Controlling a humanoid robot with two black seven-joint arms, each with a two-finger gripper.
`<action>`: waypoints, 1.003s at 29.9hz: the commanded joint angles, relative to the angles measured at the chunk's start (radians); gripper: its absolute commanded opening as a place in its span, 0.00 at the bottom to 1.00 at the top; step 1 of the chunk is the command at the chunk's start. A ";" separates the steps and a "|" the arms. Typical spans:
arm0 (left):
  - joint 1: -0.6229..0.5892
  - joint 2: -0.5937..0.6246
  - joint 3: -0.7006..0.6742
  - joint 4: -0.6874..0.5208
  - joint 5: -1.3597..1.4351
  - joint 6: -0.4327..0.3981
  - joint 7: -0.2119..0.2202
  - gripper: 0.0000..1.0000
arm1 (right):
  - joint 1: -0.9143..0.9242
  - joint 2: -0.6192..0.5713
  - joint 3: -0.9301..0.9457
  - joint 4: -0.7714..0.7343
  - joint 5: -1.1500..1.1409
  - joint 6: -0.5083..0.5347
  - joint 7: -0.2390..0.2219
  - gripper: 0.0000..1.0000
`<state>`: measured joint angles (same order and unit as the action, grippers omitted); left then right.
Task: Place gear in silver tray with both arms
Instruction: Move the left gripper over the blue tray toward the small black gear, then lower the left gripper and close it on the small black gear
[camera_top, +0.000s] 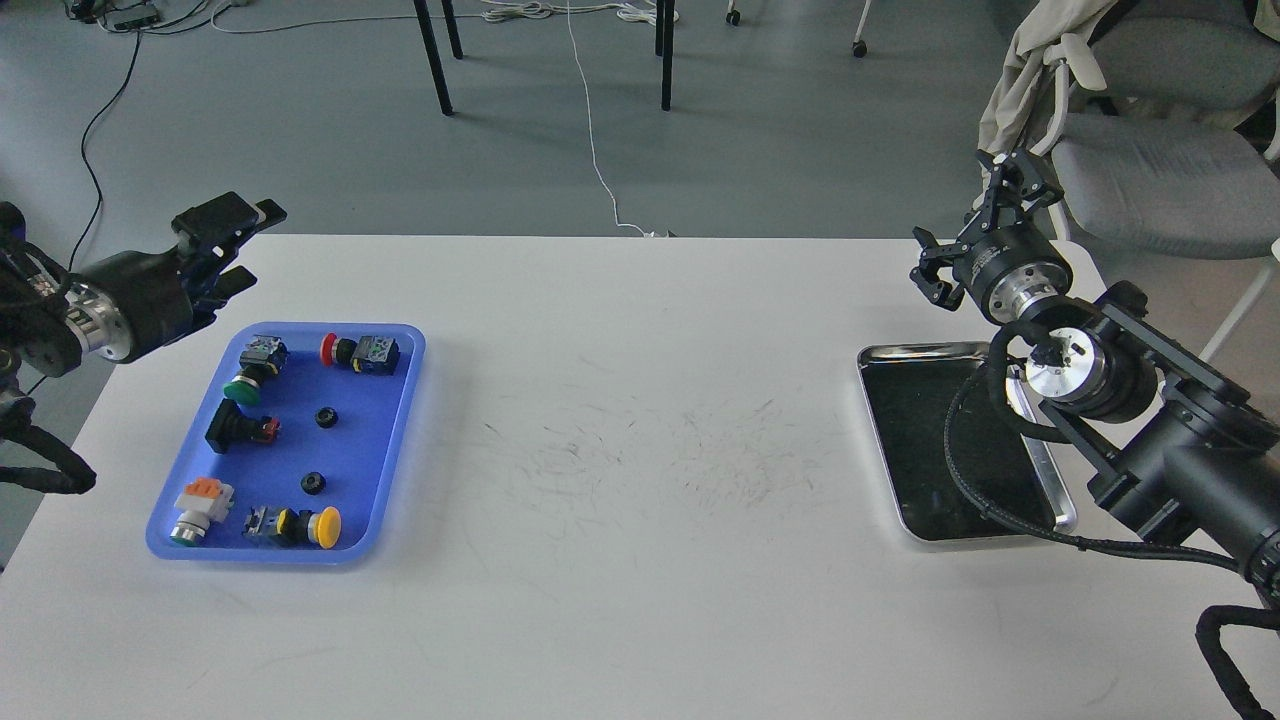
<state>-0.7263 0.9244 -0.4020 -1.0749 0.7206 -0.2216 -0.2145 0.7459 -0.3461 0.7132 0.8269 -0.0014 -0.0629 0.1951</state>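
The left claw (232, 247) hangs at the upper left of the frame, above the desk's far left corner, just beyond the far rim of the blue tray (395, 440); its two fingers are spread apart, though seen nearly edge-on, and nothing shows between them. The right claw (975, 225) stands at the upper right, over the desk's far right edge, its fingers spread wide apart and empty. The silver tray (905, 352) lies at the right of the frame near the desk's right edge; the right arm and its black cable cross over it and hide its right rim and part of the dark bottom. In the blue tray, at the left, two small black gears (326, 417) (314, 483) lie apart from each other among push-button switches; their teeth are too small to make out. Between the two trays the white desk (640, 480) is bare, marked only by faint scuffs. The left arm is cut off by the frame's left edge.
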 joint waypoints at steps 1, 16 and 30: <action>-0.001 0.013 0.040 -0.052 0.124 0.002 -0.048 0.99 | 0.000 0.001 0.000 0.000 0.000 0.000 0.000 0.99; 0.045 0.028 0.051 -0.168 0.749 0.048 -0.051 0.98 | 0.000 -0.004 0.000 0.000 0.000 -0.005 0.000 0.99; 0.099 -0.029 0.083 -0.088 0.930 0.143 -0.052 0.91 | 0.000 -0.014 0.000 0.000 0.000 -0.005 0.000 0.99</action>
<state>-0.6393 0.9019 -0.3243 -1.1796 1.6281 -0.0985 -0.2670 0.7456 -0.3601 0.7132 0.8268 -0.0016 -0.0676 0.1948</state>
